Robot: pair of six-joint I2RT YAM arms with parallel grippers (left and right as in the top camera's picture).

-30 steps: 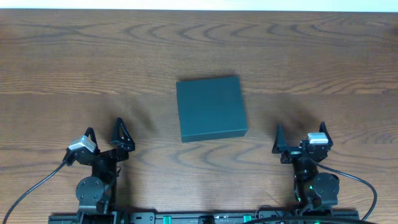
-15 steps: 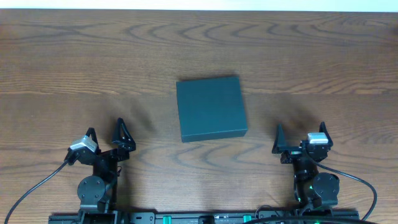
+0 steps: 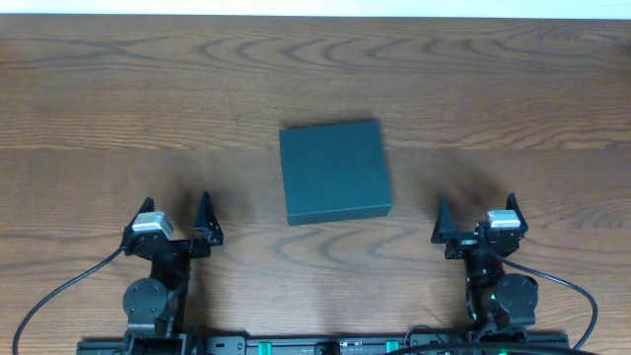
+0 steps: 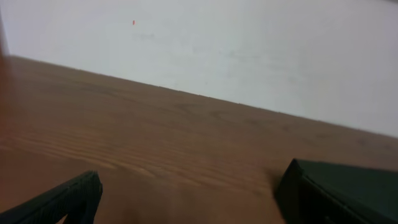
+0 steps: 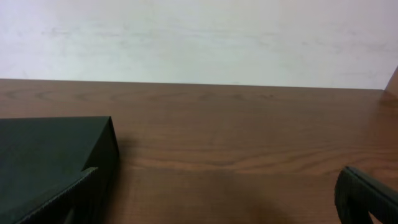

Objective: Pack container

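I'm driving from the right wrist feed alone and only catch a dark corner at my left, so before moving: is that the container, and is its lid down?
Observer: Yes; overhead shows the container with its lid flat and closed.
Operator: Where does it sit relative to both arms?
Observer: Between them, further out on the table than both.
Operator: And my other one?
Observer: The left hand is open, holding nothing, apart from the container.
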